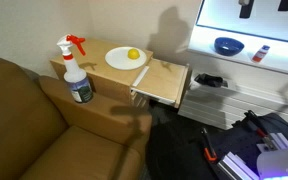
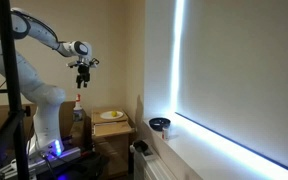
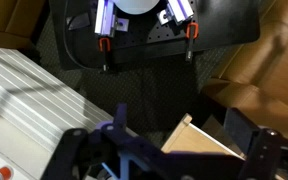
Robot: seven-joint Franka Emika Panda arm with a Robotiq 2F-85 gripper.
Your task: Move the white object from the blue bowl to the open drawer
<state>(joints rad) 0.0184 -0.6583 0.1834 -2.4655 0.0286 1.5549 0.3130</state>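
The tool (image 2: 83,79) hangs high, fingers (image 3: 74,150) spread wide, holding nothing. Below it the open drawer (image 1: 164,80) juts from the cabinet (image 1: 96,52). Farther off, well apart from the tool, the blue bowl (image 1: 228,45) sits on the white windowsill (image 1: 244,62); any white object inside is too small to make out.

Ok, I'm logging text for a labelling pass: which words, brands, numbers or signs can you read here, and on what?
No text can be read in any view.
Label on the spray bottle: too blurred to read.
The white-and-red item beside the blue bowl: too small to tell whether it carries print.
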